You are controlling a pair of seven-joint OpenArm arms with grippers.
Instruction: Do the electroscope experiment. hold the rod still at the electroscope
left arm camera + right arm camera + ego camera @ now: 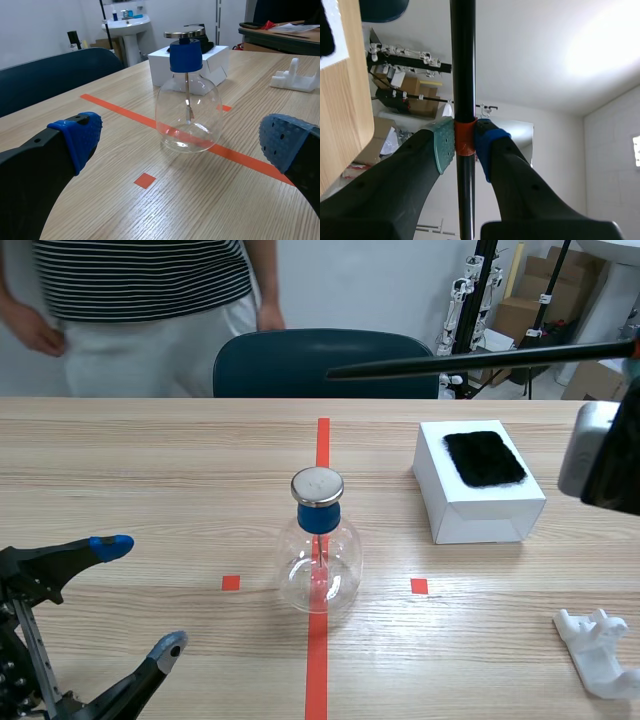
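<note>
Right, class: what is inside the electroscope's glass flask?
Inside the glass flask, a thin stem hangs from the blue stopper, ending in a small leaf. Its run through the stopper to the metal cap is covered.

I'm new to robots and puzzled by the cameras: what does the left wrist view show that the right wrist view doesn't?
Only the left wrist view: the glass electroscope, a white plastic piece, and the left fingers open. Only the right wrist view: the black rod clamped between the right fingers at its orange band. Both: the wooden table and the blue chair.
</note>
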